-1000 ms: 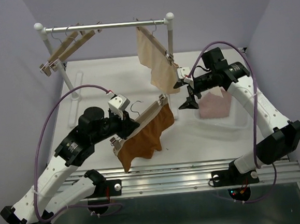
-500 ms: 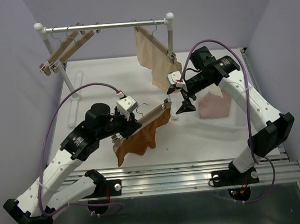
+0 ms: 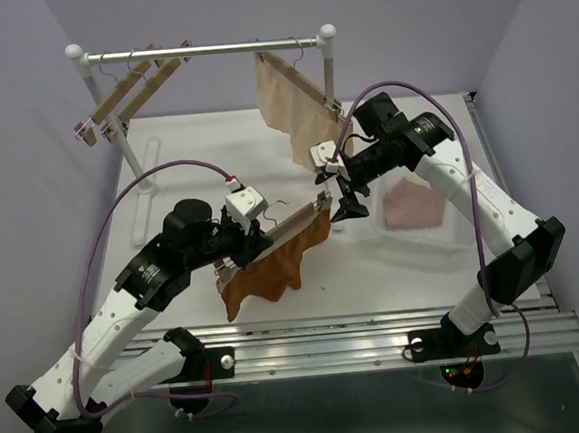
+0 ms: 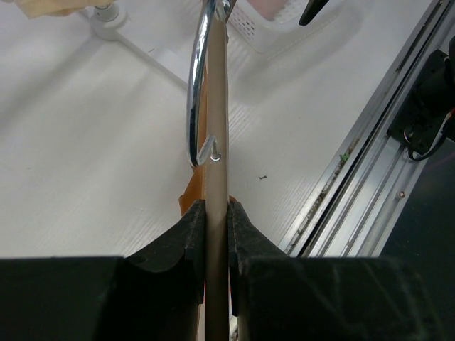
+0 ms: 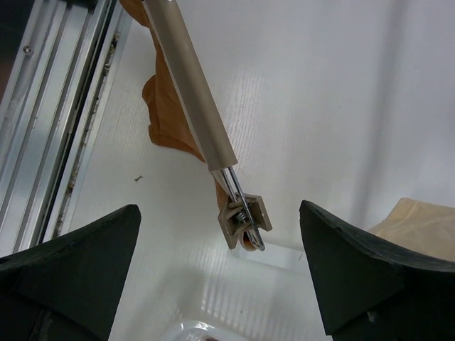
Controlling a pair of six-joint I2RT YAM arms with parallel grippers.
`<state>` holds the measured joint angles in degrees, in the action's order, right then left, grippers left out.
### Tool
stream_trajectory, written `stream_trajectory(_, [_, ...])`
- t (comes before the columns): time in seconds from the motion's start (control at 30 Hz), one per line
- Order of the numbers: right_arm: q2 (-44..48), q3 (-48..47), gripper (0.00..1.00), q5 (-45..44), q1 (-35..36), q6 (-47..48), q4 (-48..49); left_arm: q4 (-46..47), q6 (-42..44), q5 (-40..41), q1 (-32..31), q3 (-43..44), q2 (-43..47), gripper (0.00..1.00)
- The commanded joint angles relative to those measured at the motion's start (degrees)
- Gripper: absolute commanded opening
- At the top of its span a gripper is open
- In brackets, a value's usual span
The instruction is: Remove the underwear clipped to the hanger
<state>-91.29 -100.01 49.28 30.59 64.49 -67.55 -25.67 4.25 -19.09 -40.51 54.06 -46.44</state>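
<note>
Top external: right end effector (image 3: 345, 194), released wide, has closed in on the clip (image 5: 244, 220) of the hanger (image 3: 290, 223). The left end effector (image 4: 217, 222) clenches that hanger; rust-brown underwear (image 3: 269, 268) still clipped.

No readable text, labels or numbers anywhere.

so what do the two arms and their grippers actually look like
The left arm and right arm both have white links joined by black joints. A purple cable loops along each up to the wrist. The left gripper and right gripper are black, each with a small white box beside it. The fingers are black, broad and taper to points.
</note>
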Motion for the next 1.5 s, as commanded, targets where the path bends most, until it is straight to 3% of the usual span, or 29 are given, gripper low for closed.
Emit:
stream_trajectory(0.0, [-0.29,-0.36,0.98,-2.08,0.79,-1.03,1.89,2.20,0.94,-0.77,-0.27,2.98,1.26,0.00])
stream_trajectory(0.13, [-1.00,-0.45,0.97,-2.69,1.32,-1.47,1.81,2.29,0.76,-0.77,-0.27,3.15,1.61,0.00])
stream_trajectory(0.33, [-1.18,-0.72,0.87,-2.87,1.84,-1.21,1.37,2.21,0.58,-0.07,-0.27,3.24,1.70,0.00])
stream_trajectory(0.53, [-1.35,-0.89,0.69,-3.31,1.84,-0.68,0.49,2.29,0.49,0.46,-0.27,3.24,1.79,0.00])
stream_trajectory(0.73, [-0.74,-0.98,0.44,-4.28,1.84,-0.42,0.14,2.12,0.06,1.08,-0.27,3.15,1.79,0.00])
stream_trajectory(0.83, [-0.65,-0.98,0.24,-3.49,1.84,0.72,-0.39,2.12,0.06,1.16,-0.27,3.07,1.87,0.00])
stream_trajectory(0.87, [-0.82,-1.24,0.03,-2.96,1.84,0.81,-0.56,2.20,-0.03,1.25,-0.27,3.15,1.87,0.00])
stream_trajectory(1.03, [-2.40,-4.57,0.01,-3.31,1.84,4.32,-5.39,2.20,0.23,1.08,-0.27,3.06,1.79,0.00])
stream_trajectory(1.13, [-2.67,-5.20,0.01,-3.84,1.84,1.35,-3.73,2.12,0.14,0.90,-0.27,3.07,1.78,0.00])
stream_trajectory(1.2, [-2.67,-4.94,0.01,-4.01,1.84,0.99,-1.90,2.47,0.06,0.90,-0.27,3.07,1.96,0.00])
stream_trajectory(1.23, [-2.41,-4.41,0.12,-4.88,1.84,-2.14,-0.06,2.64,-0.12,0.81,-0.36,2.98,2.14,0.00])
stream_trajectory(1.27, [-1.97,-3.62,0.49,-5.67,1.84,-3.48,1.88,2.90,-0.21,0.81,-0.27,2.72,2.40,0.00])
stream_trajectory(1.33, [0.13,-0.11,1.00,-8.65,1.84,-10.48,10.39,3.61,-0.91,1.33,-0.27,2.37,2.75,0.00])
stream_trajectory(1.47, [5.75,6.82,1.00,-18.64,1.84,-25.17,28.92,5.45,-3.80,6.41,-0.27,1.40,3.02,0.00])
